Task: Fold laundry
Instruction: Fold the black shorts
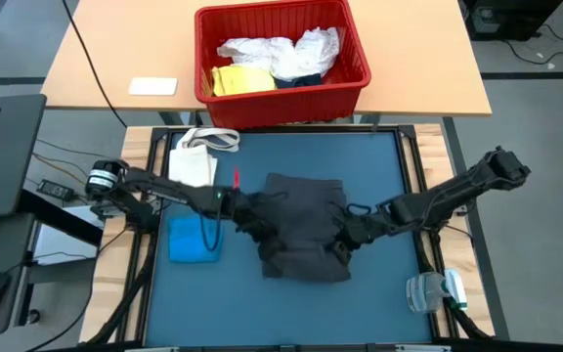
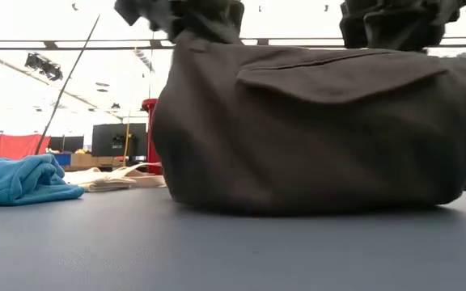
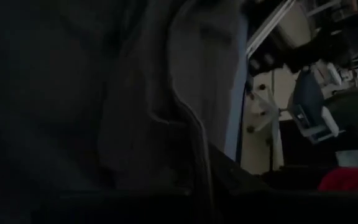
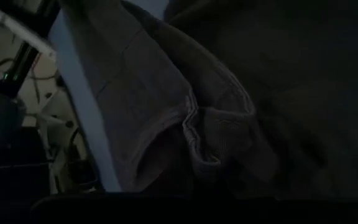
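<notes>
Dark grey garment (image 2: 314, 129) sits bunched mid-mat, both claws clenched on it: left gripper (image 1: 245, 210) at its left edge, right gripper (image 1: 348, 235) at its right. Bright blue garment (image 1: 193, 238) lies near the mat's left edge.

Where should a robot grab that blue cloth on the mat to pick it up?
Probably from above, at the top fold of the blue cloth. It lies bunched in a soft heap with nothing on it, so a raised fold gives the fingers something to pinch. The tote bag sits close behind it, so coming straight down avoids it.
</notes>
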You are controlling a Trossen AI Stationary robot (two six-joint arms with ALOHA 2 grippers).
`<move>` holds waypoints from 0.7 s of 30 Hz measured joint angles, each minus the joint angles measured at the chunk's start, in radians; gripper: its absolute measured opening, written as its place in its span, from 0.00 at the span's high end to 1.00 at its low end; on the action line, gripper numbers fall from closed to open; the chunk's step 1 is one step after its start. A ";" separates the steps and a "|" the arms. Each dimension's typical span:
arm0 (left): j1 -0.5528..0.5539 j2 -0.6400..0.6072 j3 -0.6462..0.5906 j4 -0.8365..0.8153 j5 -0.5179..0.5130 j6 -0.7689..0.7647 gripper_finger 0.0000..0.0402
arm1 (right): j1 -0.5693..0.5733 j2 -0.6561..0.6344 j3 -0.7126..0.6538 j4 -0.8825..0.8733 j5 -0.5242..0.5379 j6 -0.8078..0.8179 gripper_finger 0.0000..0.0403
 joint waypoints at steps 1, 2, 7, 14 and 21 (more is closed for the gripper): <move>0.026 0.000 0.020 0.005 0.011 0.033 0.97 | -0.023 -0.013 0.000 -0.010 0.012 -0.018 0.95; 0.058 0.000 0.039 0.004 0.030 0.072 0.97 | -0.047 -0.029 0.000 -0.025 0.032 -0.036 0.95; 0.239 0.002 0.091 -0.067 0.042 0.271 0.97 | -0.222 -0.081 0.005 -0.222 0.158 -0.109 0.95; 0.464 0.081 0.053 -0.047 0.069 0.477 0.97 | -0.489 -0.059 -0.077 -0.062 0.120 -0.285 0.95; 0.538 0.242 0.052 0.113 0.065 0.557 0.97 | -0.627 0.033 -0.129 0.018 0.134 -0.320 0.88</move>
